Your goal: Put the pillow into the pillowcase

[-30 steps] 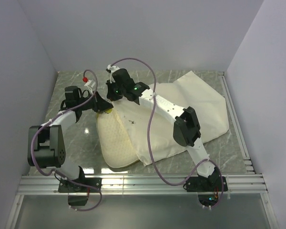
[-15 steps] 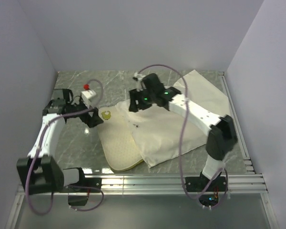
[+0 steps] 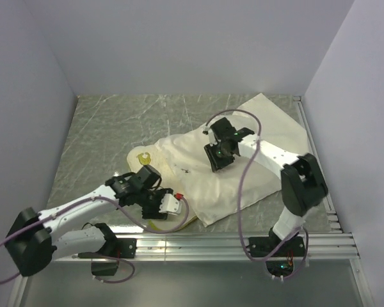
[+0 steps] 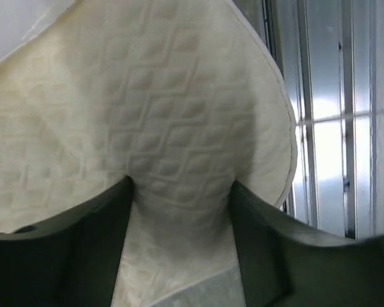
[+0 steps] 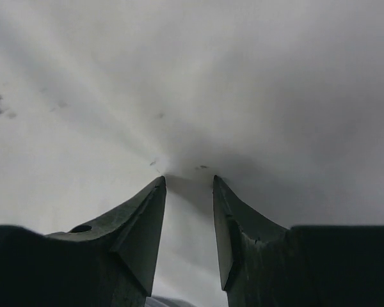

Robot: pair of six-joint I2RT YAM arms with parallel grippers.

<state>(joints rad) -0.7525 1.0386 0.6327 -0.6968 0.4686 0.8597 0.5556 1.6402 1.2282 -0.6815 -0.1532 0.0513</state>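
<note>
- Pillow (image 4: 179,96): quilted cream cushion, lower centre-left of the overhead view. Its near end shows beside the case's mouth; how much lies inside cannot be told.
- Pillowcase (image 3: 269,128): thin wrinkled cream sack spread from the centre to the upper right of the overhead view, flat on the green marbled table (image 3: 109,121).
- Left gripper (image 4: 179,184): fingers set astride the pillow's exposed end. The padding lies between them and extends beyond; they are still closing, with no grip on the pillow yet.
- Right gripper (image 5: 189,180): fingers part open above the pillowcase, creases radiating from the narrow gap, but no cloth is pinched yet.
- Handling, pillow (judged): light, soft and springy. It gives under the fingers and may slip free, so a deep bite on the stitched edge or corner should hold better than the plump middle.
- Handling, pillowcase (judged): limp, with no stiffness. It should be taken at the hem of the mouth, one layer only, lest both layers be pinched shut.
</note>
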